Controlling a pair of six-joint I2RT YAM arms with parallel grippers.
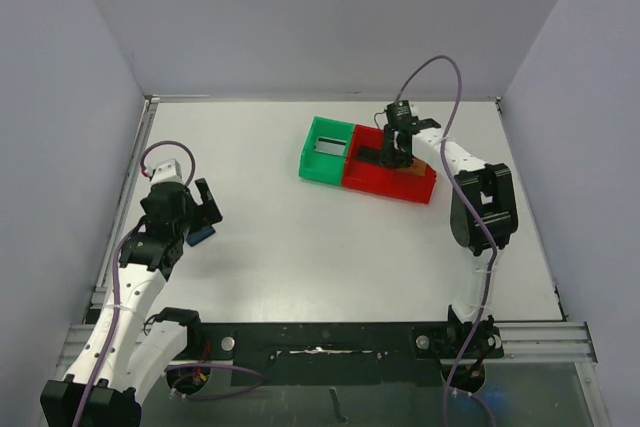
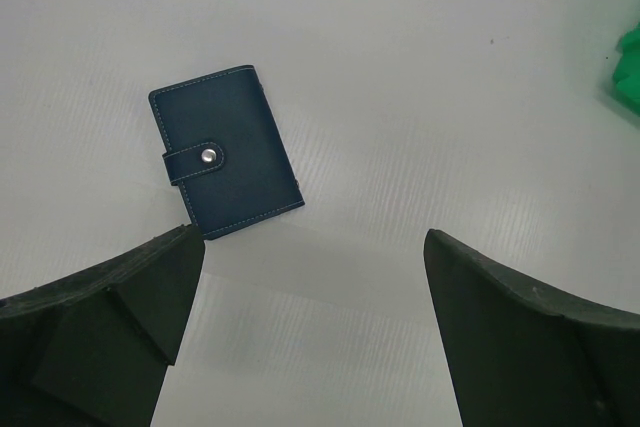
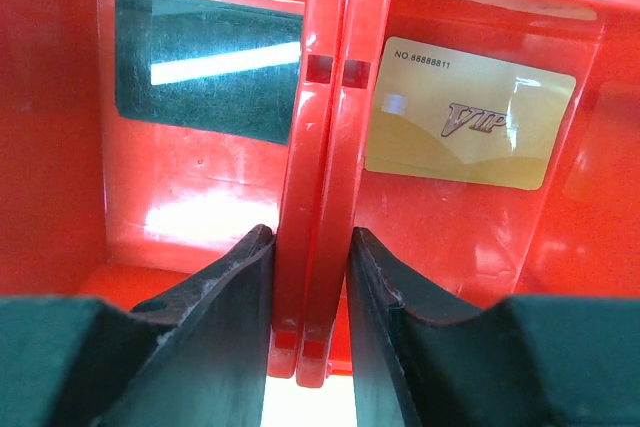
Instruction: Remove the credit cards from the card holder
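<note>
The card holder [image 2: 225, 152] lies closed and flat on the bench [image 1: 330, 257] near its left edge. In the left wrist view its long axis runs up the frame, leaning left at the top, and the snap strap wraps in from its left side. Bare bench surrounds it. The left gripper [image 2: 310, 237] is spread wide and empty, and the holder sits just past its left fingertip, not between the fingers. Toward the far right, the right gripper [image 3: 310, 237] straddles the middle wall of the red bin [image 3: 312, 97]. Whether it clenches the wall I cannot tell. A gold card [image 3: 468, 127] and a dark card [image 3: 210, 67] lie on either side.
</note>
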